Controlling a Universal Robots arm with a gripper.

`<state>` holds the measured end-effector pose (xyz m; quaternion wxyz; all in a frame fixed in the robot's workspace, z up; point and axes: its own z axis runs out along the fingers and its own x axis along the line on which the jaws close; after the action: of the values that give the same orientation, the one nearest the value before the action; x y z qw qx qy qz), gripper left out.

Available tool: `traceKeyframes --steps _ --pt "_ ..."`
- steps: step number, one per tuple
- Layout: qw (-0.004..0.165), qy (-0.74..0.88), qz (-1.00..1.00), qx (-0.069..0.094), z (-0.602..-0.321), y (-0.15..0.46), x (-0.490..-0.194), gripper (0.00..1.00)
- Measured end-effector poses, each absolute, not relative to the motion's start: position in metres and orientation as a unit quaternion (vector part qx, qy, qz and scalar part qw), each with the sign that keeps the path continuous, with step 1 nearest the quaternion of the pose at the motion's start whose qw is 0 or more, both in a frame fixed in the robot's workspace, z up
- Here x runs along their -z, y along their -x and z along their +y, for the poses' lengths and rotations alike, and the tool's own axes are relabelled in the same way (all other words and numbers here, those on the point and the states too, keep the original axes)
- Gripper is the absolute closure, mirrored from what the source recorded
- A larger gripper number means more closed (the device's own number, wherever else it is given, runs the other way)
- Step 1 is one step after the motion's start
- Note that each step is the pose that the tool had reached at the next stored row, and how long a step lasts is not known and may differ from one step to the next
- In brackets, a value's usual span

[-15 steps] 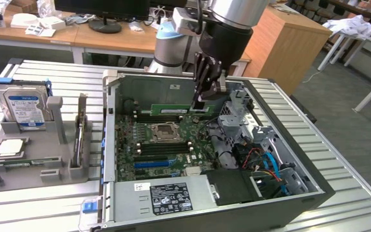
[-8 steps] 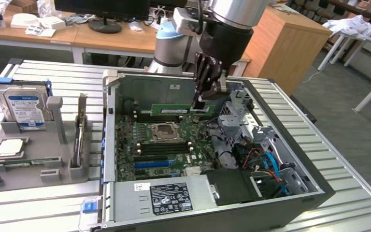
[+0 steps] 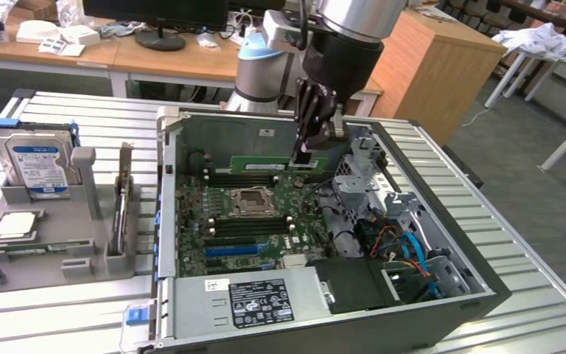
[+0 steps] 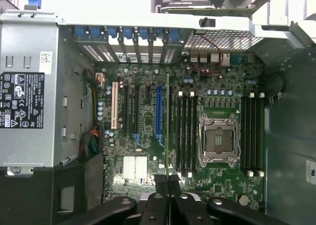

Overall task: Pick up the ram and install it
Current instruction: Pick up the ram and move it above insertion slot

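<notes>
So the gripper point(image 3: 304, 155) is pinching the ram point(image 3: 263, 163) on edge over the motherboard's point(image 3: 253, 221) middle, I'd guess to match the slots point(image 3: 248, 178).

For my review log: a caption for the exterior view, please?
Tool grips the memory stick above the motherboard inside the open computer case.

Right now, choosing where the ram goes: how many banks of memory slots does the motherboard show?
2. One bank lies between the processor socket and the blue slot; the other bank lies on the socket's opposite side. None looks hidden.
</notes>
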<state>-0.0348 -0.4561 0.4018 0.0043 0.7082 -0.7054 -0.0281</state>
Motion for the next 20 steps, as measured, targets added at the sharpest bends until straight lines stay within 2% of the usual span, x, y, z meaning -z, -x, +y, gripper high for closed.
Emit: traceKeyframes --steps 20 --pt "0.004 -0.708 -0.705 0.028 -0.432 0.035 -0.401 0.88"
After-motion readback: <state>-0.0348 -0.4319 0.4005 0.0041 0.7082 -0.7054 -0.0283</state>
